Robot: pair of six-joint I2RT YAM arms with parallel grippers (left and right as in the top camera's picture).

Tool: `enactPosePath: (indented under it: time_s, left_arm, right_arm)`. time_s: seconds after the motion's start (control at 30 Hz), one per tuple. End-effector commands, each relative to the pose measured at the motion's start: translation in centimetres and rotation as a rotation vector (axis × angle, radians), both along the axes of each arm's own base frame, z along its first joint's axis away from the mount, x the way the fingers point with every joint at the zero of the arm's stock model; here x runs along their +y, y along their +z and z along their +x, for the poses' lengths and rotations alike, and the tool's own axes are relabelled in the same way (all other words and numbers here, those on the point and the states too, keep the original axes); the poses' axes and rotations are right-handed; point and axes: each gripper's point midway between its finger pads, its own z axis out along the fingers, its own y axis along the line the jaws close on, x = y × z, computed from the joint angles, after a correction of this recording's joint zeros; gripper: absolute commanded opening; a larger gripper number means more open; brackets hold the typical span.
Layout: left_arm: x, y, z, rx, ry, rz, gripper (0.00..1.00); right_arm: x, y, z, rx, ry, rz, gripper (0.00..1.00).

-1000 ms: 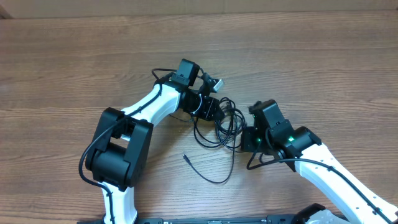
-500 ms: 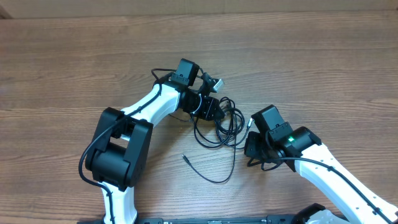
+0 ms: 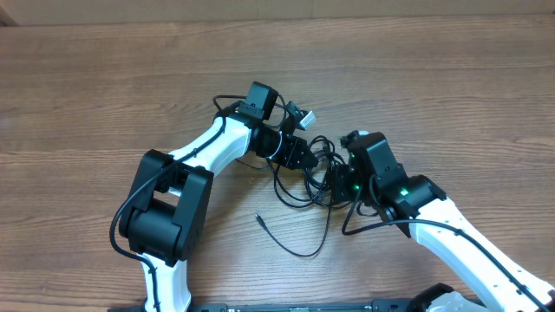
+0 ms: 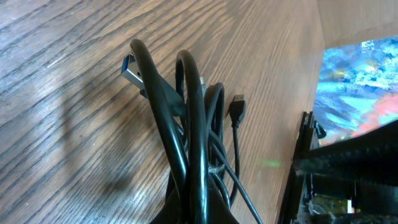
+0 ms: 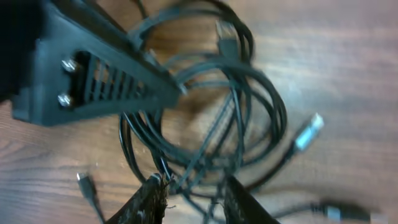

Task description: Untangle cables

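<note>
Wooden table (image 3: 451, 87) bears both arms, and the left gripper (image 3: 307, 159) is clenched on a bunch of the black cables (image 4: 198, 143), whose strands come out from between its jaws and spread in loose loops just beyond them. The right gripper (image 5: 194, 194) is released, its fingers (image 5: 149, 199) apart, with several strands of the same knot between and just ahead of them, near the left jaws. A silver USB plug (image 4: 132, 70) sticks out ahead of the left jaws, a small black plug (image 4: 237, 102) beside it, and one thin loose end (image 3: 258, 220) lies apart from both jaws.
</note>
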Motion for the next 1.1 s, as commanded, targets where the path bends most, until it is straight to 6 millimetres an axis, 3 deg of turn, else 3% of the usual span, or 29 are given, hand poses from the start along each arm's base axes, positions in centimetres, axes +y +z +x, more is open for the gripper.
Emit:
enactPosePath:
  time_s: [0.0,0.27,0.33,0.47,0.8,1.0,1.07]
  left_arm:
    - [0.1,0.2,-0.4,0.012,-0.021,-0.047,0.04]
    - [0.1,0.2,-0.3,0.013,-0.021,-0.046,0.04]
    - [0.1,0.2,-0.3,0.012,-0.021,-0.046,0.04]
    - [0.1,0.2,-0.3,0.012,-0.021,-0.046,0.04]
    - [0.1,0.2,-0.3,0.013,-0.021,-0.046,0.04]
    - [0.1,0.2,-0.3,0.013,-0.02,-0.046,0.04]
    - [0.1,0.2,-0.3,0.012,-0.02,-0.046,0.04]
  right_arm:
    - [0.4,-0.4,1.2,-0.037,0.059,-0.049,0.3]
    - [-1.0,-4.6,3.3,-0.019,-0.006,-0.186,0.29]
    - [-0.8,-4.6,4.2,-0.05,-0.016,-0.181,0.28]
    - [-0.3,-4.1,5.1,-0.089,-0.021,-0.158,0.15]
    - [-0.6,-5.0,3.5,-0.014,-0.007,-0.17,0.14]
    - [-0.4,-4.8,3.9,-0.03,-0.006,-0.157,0.13]
    - [-0.4,-4.7,3.9,-0.031,-0.006,-0.157,0.04]
